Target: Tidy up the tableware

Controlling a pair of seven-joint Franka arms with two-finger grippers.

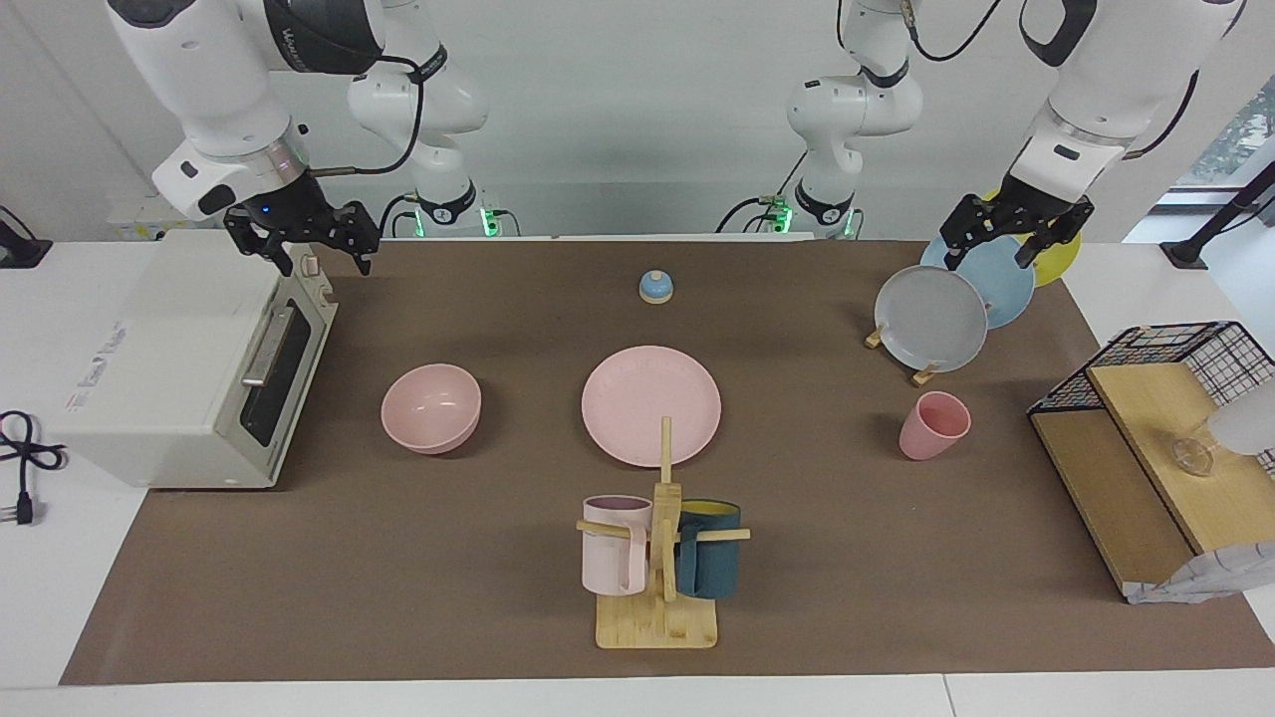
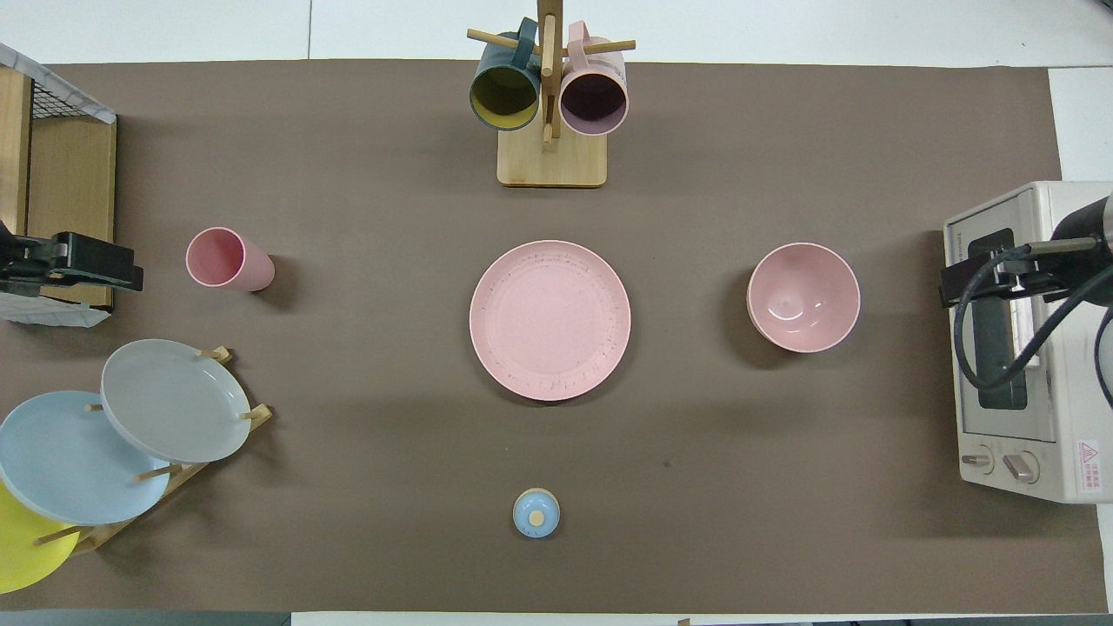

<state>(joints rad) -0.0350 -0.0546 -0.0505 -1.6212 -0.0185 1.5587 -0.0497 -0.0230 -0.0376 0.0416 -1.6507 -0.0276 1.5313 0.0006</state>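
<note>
The pink plate (image 1: 650,403) (image 2: 549,320) lies flat in the middle of the brown mat. The pink bowl (image 1: 431,406) (image 2: 803,297) stands upright beside it toward the right arm's end. The pink tumbler cup (image 1: 933,425) (image 2: 228,259) stands upright toward the left arm's end. My right gripper (image 1: 327,264) (image 2: 983,278) hangs open and empty in the air over the toaster oven. My left gripper (image 1: 986,257) (image 2: 87,265) hangs open and empty just beyond the plate rack. Neither gripper touches any pink piece.
A toaster oven (image 1: 179,358) stands at the right arm's end. A rack holds a grey plate (image 1: 931,319), a blue plate (image 1: 1001,284) and a yellow one. A mug tree (image 1: 659,558) with two mugs stands farther out than the pink plate. A blue bell (image 1: 656,287) and a wooden shelf (image 1: 1146,448) also stand here.
</note>
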